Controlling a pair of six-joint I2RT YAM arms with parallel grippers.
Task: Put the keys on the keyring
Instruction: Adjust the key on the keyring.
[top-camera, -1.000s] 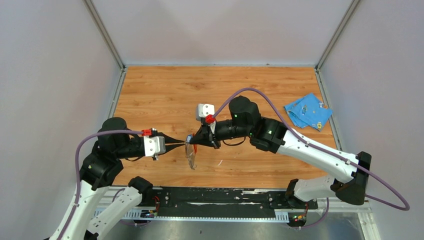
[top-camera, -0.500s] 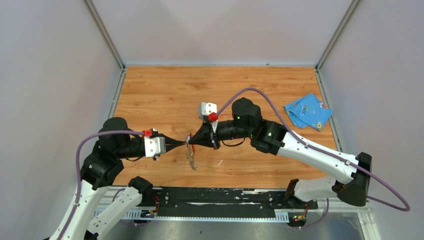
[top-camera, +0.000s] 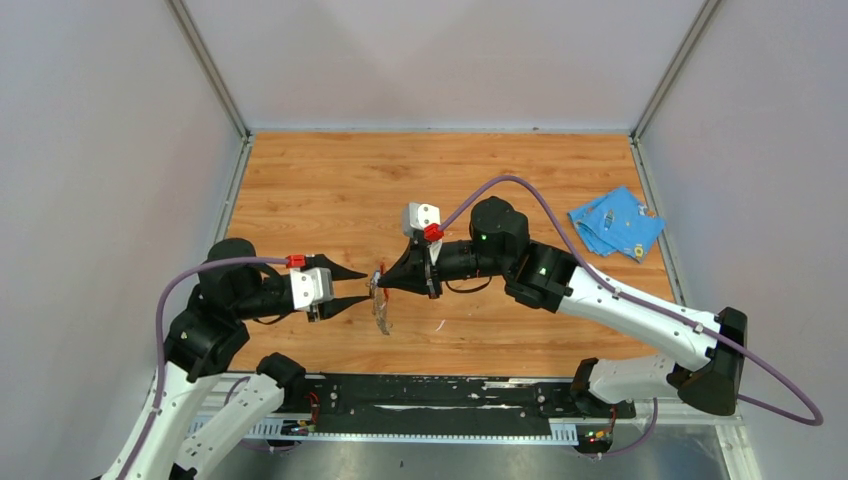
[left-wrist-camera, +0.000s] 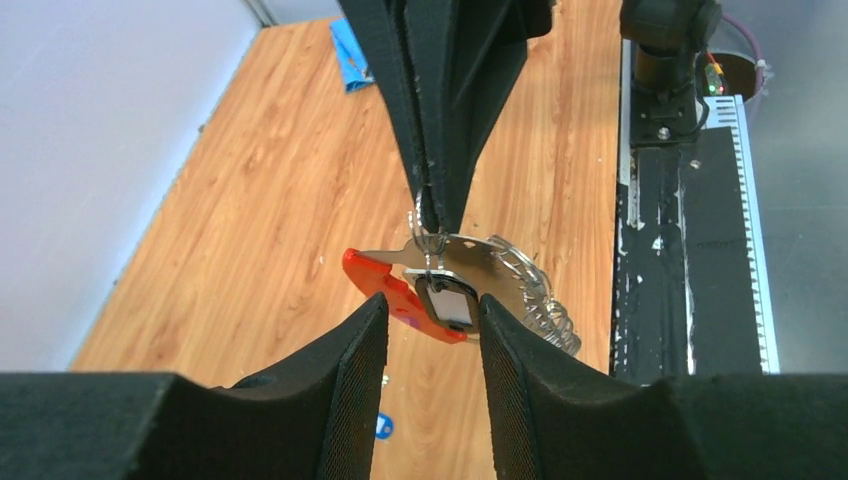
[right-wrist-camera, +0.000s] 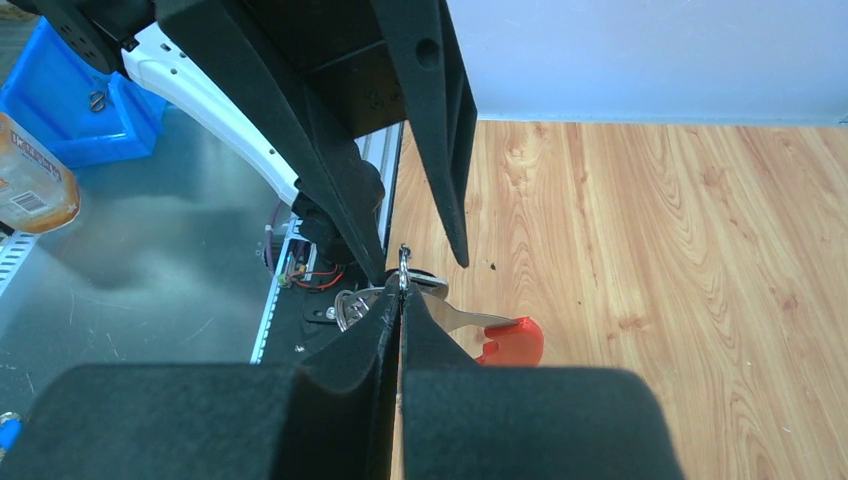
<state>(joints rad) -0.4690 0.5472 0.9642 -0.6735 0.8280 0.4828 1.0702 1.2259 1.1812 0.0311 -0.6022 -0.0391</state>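
The keyring hangs in mid-air over the table's near middle. Its red end, silvery-grey strap and metal coil show in the left wrist view. My right gripper is shut on its small wire ring. A black-headed key dangles from that ring, just in front of my left gripper. The left gripper is open, with a finger on each side of the key and a gap to both. The blue head of the other key lies on the wood below.
A crumpled blue cloth with small metal bits on it lies at the table's far right. The black rail with the arm bases runs along the near edge. Grey walls close in the left, back and right.
My left gripper, shut at the keyring half a second ago, has opened. The right gripper still holds the ring and has barely moved.
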